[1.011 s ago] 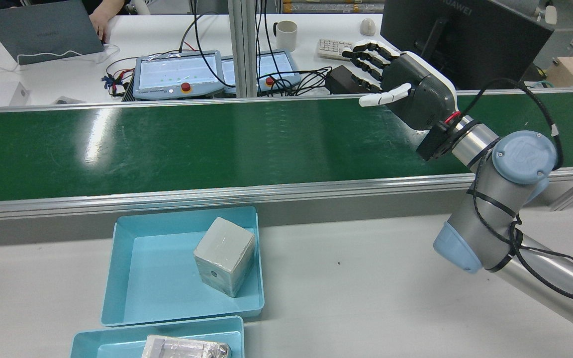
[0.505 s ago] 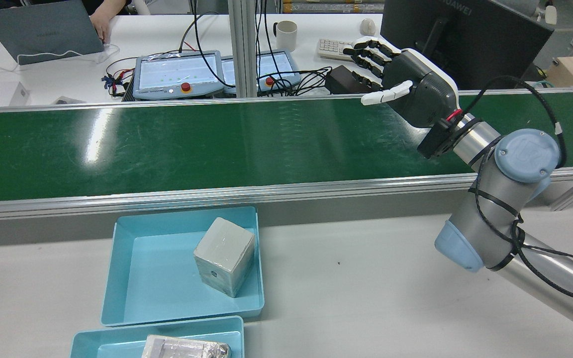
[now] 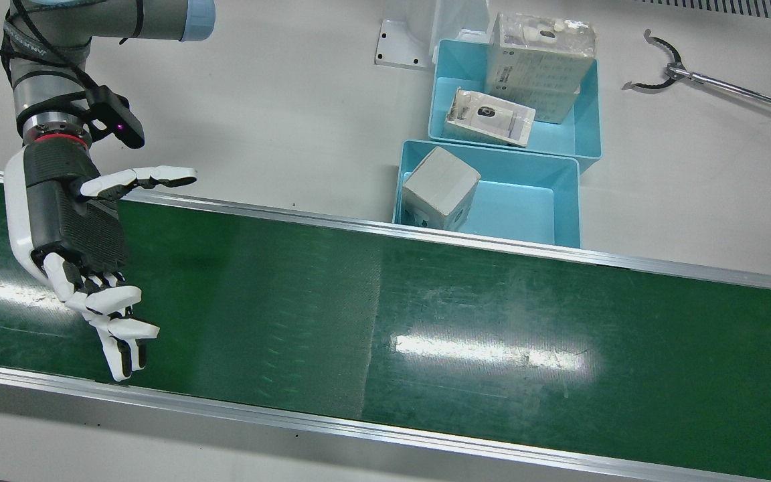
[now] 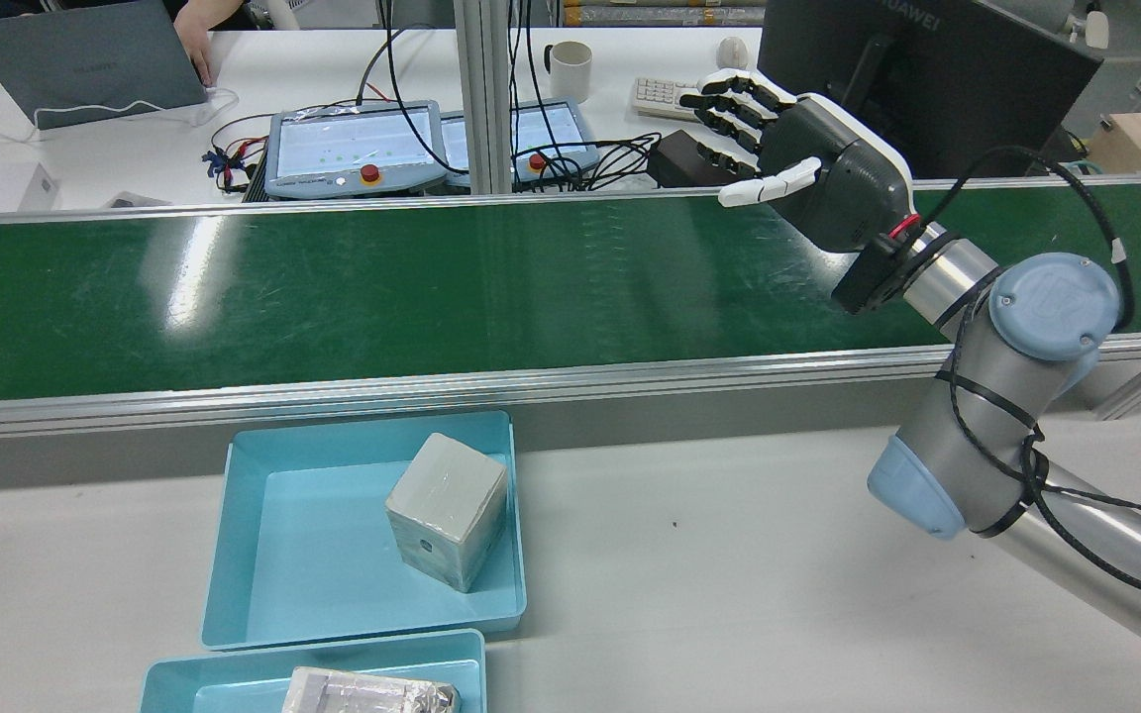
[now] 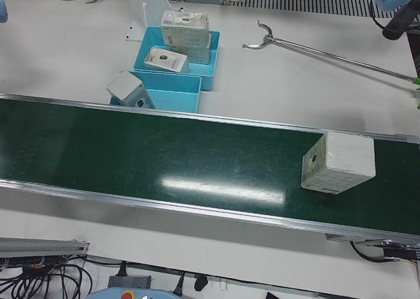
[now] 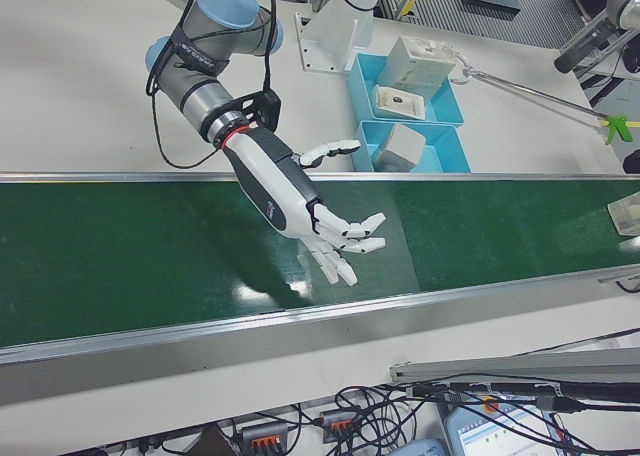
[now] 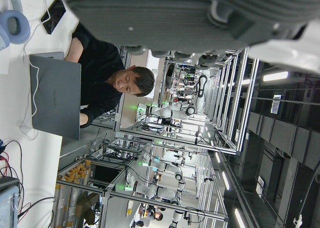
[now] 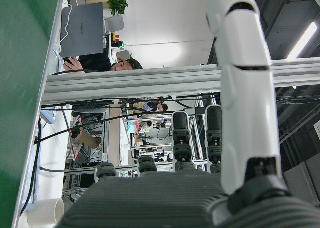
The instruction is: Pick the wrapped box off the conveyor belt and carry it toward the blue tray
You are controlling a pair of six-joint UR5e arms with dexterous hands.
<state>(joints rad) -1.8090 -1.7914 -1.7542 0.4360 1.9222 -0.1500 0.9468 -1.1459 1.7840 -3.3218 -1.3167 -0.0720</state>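
Observation:
The wrapped box [image 5: 338, 162], a pale cube in clear film, sits on the green conveyor belt [image 5: 164, 155] at the right end of the left-front view; its edge also shows in the right-front view [image 6: 625, 216]. My right hand [image 3: 84, 261] is open, fingers spread, hovering over the belt far from the box and holding nothing; it also shows in the rear view [image 4: 798, 168] and the right-front view [image 6: 300, 201]. The blue tray [image 4: 313, 555] beside the belt holds another wrapped box [image 4: 447, 510]. My left hand [image 7: 200, 18] shows only in its own view, empty.
A second blue tray [image 3: 579, 120] behind the first holds wrapped packages [image 3: 539, 60]. A metal grabber tool [image 3: 666, 67] lies on the white table. Teach pendants [image 4: 353, 144], cables, a mug and a monitor stand beyond the belt's far rail.
My right hand has risen a little, still open. The boxes in the trays have not moved.

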